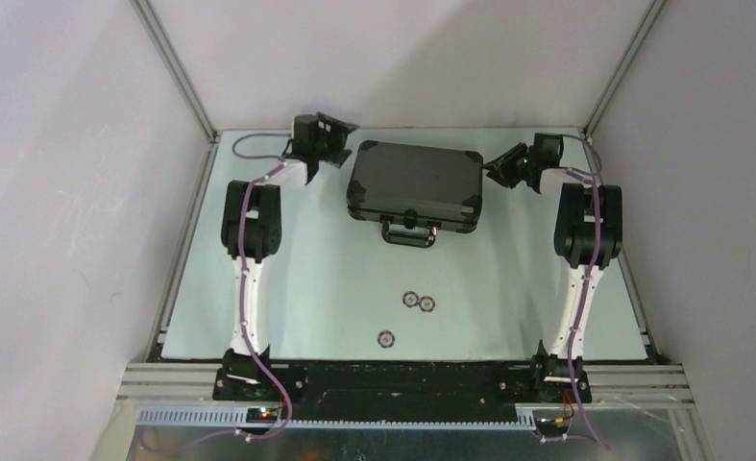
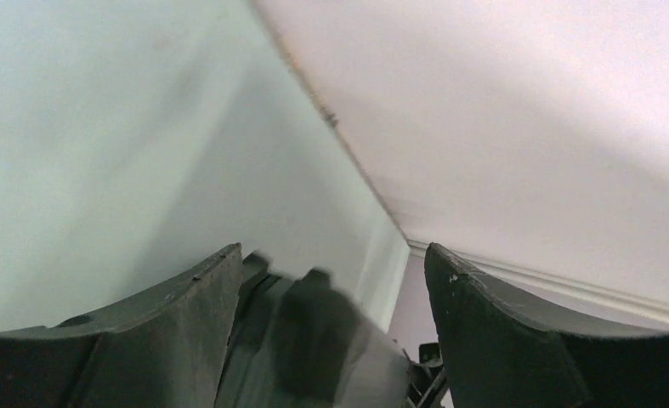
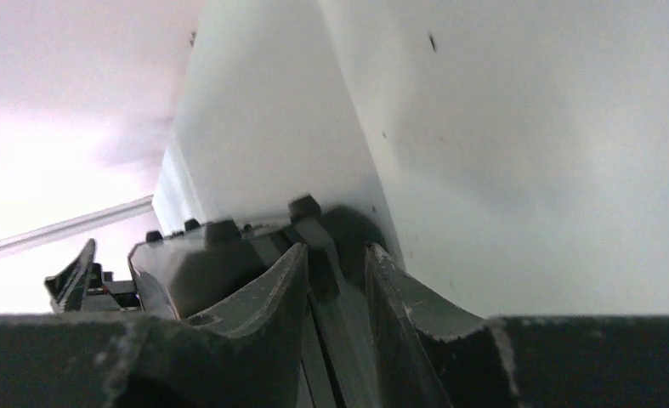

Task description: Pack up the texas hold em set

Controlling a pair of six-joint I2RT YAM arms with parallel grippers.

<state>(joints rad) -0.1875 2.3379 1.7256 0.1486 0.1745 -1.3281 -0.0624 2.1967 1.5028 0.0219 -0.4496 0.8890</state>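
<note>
The black briefcase [image 1: 414,182] of the texas hold em set lies closed at the back middle of the table, its handle [image 1: 409,232] pointing toward the arms. My left gripper [image 1: 340,144] is at its back left corner. In the left wrist view that gripper [image 2: 331,255] stands wide open with the blurred case corner [image 2: 314,340] between the fingers. My right gripper [image 1: 497,168] is at the case's right end. In the right wrist view its [image 3: 335,251] jaws stand narrowly apart astride a ridge on the case [image 3: 195,263]. Three small round chips [image 1: 411,300], [image 1: 427,304], [image 1: 386,338] lie loose on the table.
The table [image 1: 297,317] is walled by pale panels on the left, right and back, with metal frame posts [image 1: 177,67] in the back corners. The back wall is close behind both grippers.
</note>
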